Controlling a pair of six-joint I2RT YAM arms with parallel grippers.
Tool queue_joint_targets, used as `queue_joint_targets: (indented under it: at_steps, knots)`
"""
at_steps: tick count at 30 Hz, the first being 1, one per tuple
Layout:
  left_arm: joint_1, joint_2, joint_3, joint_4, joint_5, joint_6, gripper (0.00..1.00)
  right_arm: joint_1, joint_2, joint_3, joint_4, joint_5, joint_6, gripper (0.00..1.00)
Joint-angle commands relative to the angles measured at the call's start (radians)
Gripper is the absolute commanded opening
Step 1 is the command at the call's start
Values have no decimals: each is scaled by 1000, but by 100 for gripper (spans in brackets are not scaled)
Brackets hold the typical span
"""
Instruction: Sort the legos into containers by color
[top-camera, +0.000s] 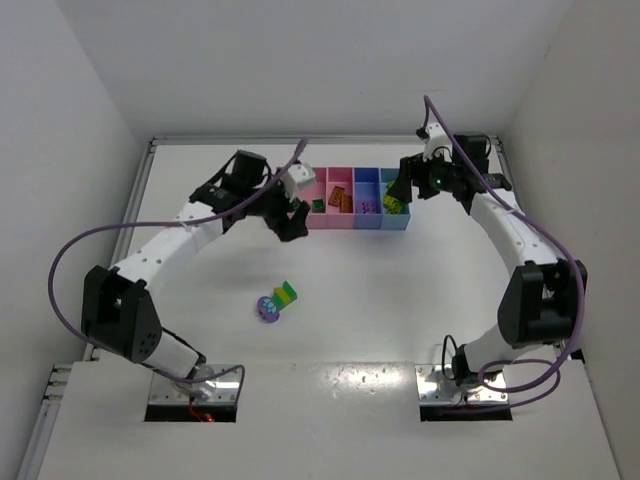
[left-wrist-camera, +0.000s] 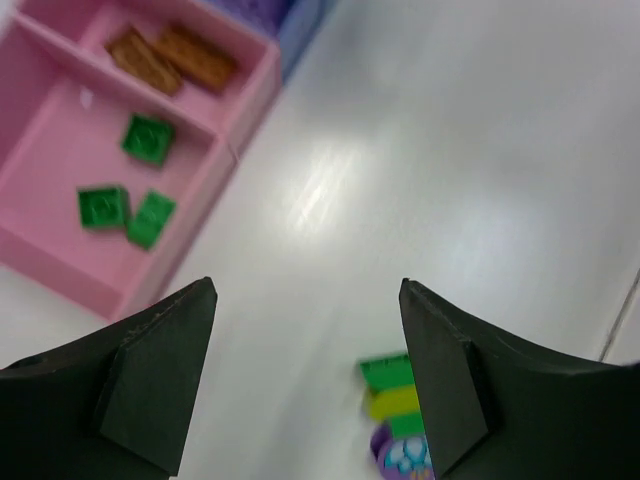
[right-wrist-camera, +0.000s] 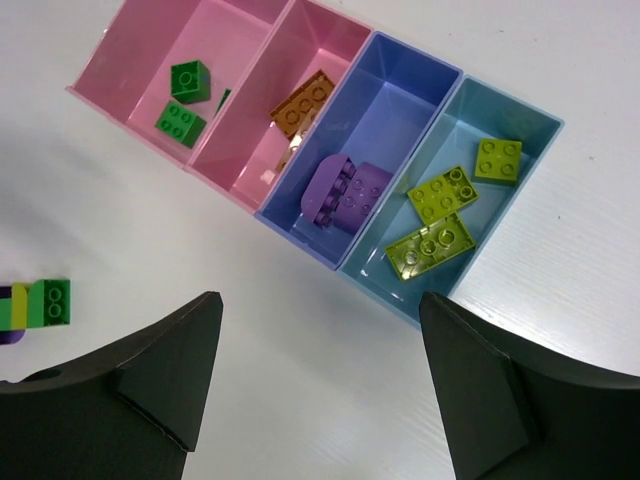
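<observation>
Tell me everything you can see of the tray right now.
The tray is glossy plastic: four open rectangular bins in one row, two pink, one purple-blue, one light blue. It lies flat on the white table, at its far side. In that order the bins hold green bricks, orange bricks, purple bricks, yellow-green bricks. Nothing else touches it.

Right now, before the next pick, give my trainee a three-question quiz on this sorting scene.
1. True or false: the left gripper grips a green brick.
2. The yellow-green bricks lie in: A a pink compartment, B the purple-blue compartment, C the light blue compartment.
3. Fill in: the leftover stack rests on the ____.
Key: 1 false, jaws open and empty; 2 C; 3 table.
</observation>
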Motion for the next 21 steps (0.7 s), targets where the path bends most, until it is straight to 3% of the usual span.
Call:
queue_joint_targets:
  at_steps: [1, 11, 21]
  knots:
    - [-18, -68, -105, -227, -78, 237, 80, 7, -48, -11, 12, -40, -17, 80]
    - [-168, -78, -312, -278, -242, 112, 84, 7, -87, -31, -7, -58, -35, 80]
    - [-224, 19, -333, -288, -354, 12, 84, -2, -125, -60, -27, -58, -54, 80]
